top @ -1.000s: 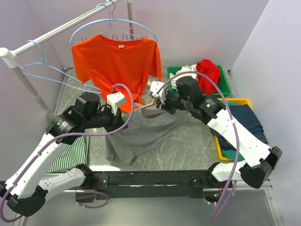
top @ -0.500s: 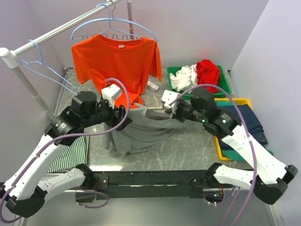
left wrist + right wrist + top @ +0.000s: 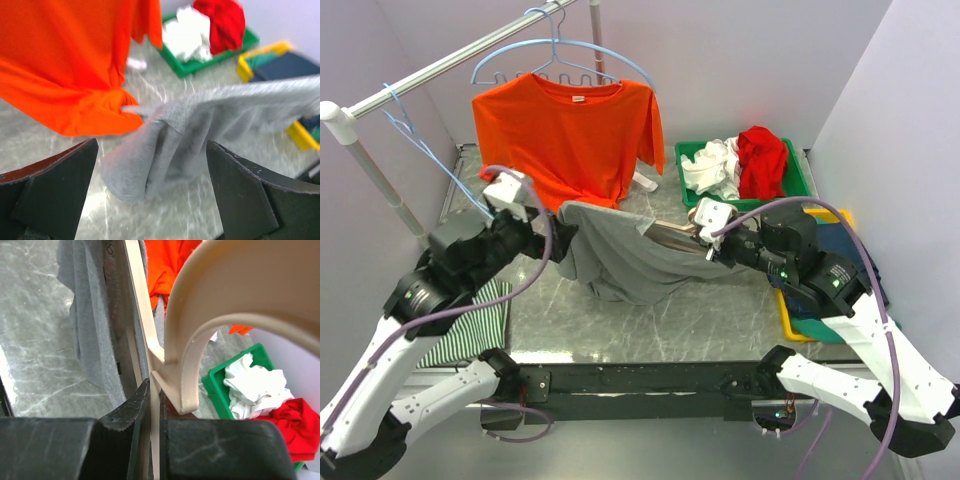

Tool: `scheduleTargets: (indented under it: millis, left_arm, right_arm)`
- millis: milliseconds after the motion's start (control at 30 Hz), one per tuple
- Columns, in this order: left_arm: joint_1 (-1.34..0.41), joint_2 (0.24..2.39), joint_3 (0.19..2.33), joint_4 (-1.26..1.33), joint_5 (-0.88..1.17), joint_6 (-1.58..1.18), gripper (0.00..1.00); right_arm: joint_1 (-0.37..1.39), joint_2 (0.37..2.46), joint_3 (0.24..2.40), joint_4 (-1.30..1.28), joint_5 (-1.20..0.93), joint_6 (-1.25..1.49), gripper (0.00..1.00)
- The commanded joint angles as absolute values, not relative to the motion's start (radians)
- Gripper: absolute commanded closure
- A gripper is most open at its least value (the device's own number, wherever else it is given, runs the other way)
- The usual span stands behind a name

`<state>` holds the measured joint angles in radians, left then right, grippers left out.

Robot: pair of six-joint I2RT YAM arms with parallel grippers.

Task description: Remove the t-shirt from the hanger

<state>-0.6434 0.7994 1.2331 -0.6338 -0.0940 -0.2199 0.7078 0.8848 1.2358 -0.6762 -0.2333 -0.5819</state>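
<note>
Grey marbled tabletop, lilac walls on three sides. Rail runs across the back-left corner with blue wire hangers on it; one carries an orange shirt whose hem reaches the tabletop. Green bin at the back-right corner holds white and red clothes. Yellow bin on the right edge holds something dark blue. Striped cloth lies at the left edge, partly under the left arm.

Grey t-shirt is mid-tabletop, still on the beige hanger: one end is draped over the hanger, the rest sags to the surface. It's just in front of the orange shirt's hem.

Right arm reaches in from the right edge, forearm roughly level. Right gripper is clamped on the hanger just below the hook, with the grey fabric hanging off the hanger's arm beyond the fingers.

Left arm comes up from the near-left corner, elbow raised, wrist pointing toward the centre. Left gripper has its jaws spread wide and holds nothing; the shirt's bunched left end sits ahead of the gap, clear of both fingers.
</note>
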Motion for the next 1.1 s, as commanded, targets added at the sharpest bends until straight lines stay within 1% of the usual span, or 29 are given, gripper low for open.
scheduleTargets:
  millis: [0,267,433,533,567,633,667,733,767,833,867,933,1000,1033,1067]
  left_arm:
    - [-0.647,0.755,1.204,-0.519,-0.173,-0.227,0.05]
    - [-0.647,0.818,1.203,-0.541,-0.069,-0.198,0.12]
    - [-0.649,0.851,1.21,-0.551,-0.009,-0.192,0.14]
    - [-0.647,0.85,1.212,-0.545,0.009,-0.184,0.21]
    - [-0.647,0.848,1.213,-0.545,0.011,-0.183,0.27]
    - [-0.646,0.85,1.216,-0.549,0.008,-0.178,0.35]
    - [-0.647,0.851,1.216,-0.555,0.003,-0.179,0.48]
    - [-0.647,0.848,1.215,-0.554,0.003,-0.183,0.59]
    - [-0.647,0.845,1.216,-0.557,0.003,-0.183,0.7]
    - [-0.647,0.839,1.219,-0.558,-0.064,-0.184,0.83]
    - [-0.647,0.835,1.221,-0.557,-0.084,-0.192,0.98]
    - [-0.647,0.816,1.221,-0.543,-0.119,-0.201,0.99]
    - [-0.649,0.798,1.232,-0.534,-0.219,-0.221,0.99]
    - [-0.649,0.793,1.238,-0.531,-0.274,-0.228,0.99]
    - [-0.647,0.785,1.253,-0.529,-0.385,-0.245,0.99]
  right_arm:
    - [0.704,0.874,1.278,-0.65,-0.268,-0.58,1.0]
    - [0.704,0.87,1.281,-0.653,-0.275,-0.575,1.0]
    - [0.704,0.841,1.258,-0.583,-0.221,-0.568,1.0]
    - [0.704,0.813,1.238,-0.557,-0.219,-0.569,1.0]
    - [0.704,0.801,1.233,-0.551,-0.222,-0.566,1.0]
    - [0.704,0.792,1.223,-0.54,-0.225,-0.568,1.0]
    - [0.704,0.787,1.22,-0.537,-0.221,-0.566,1.0]
    - [0.704,0.784,1.213,-0.535,-0.221,-0.566,1.0]
    - [0.704,0.784,1.212,-0.535,-0.219,-0.565,1.0]
    - [0.704,0.79,1.216,-0.543,-0.218,-0.558,1.0]
    - [0.703,0.799,1.218,-0.549,-0.219,-0.552,1.0]
    - [0.704,0.808,1.221,-0.566,-0.224,-0.548,1.0]
    - [0.703,0.831,1.227,-0.606,-0.239,-0.545,1.0]
    - [0.704,0.853,1.23,-0.623,-0.238,-0.542,1.0]
    - [0.704,0.865,1.241,-0.636,-0.229,-0.531,1.0]
